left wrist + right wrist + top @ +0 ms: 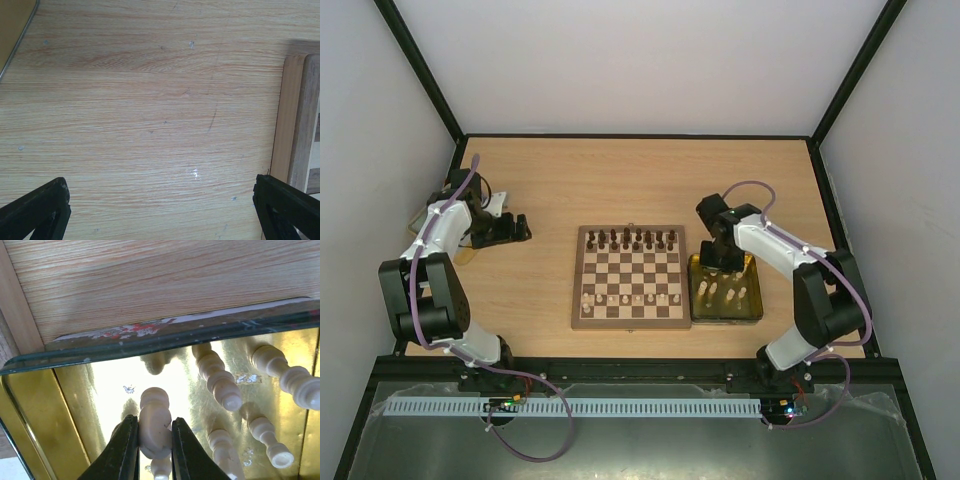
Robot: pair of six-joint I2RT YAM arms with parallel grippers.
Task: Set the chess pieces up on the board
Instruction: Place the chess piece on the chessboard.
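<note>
The board [628,277] lies mid-table with dark brown pieces [630,239] along its far rows and several cream pieces [630,298] on its near rows. My right gripper [720,255] hangs over the gold tray [752,312] and is shut on a cream chess piece [154,424], held just above the tray floor [75,405]. More cream pieces [216,375] lie loose in the tray. My left gripper [505,230] is open and empty over bare table at the far left; the board's edge [295,115] shows at the right of its wrist view.
A second tray corner [12,30] shows at the top left of the left wrist view. The gold tray's dark rim [150,342] runs across the right wrist view, with bare wood beyond it. Black frame posts stand at the table corners.
</note>
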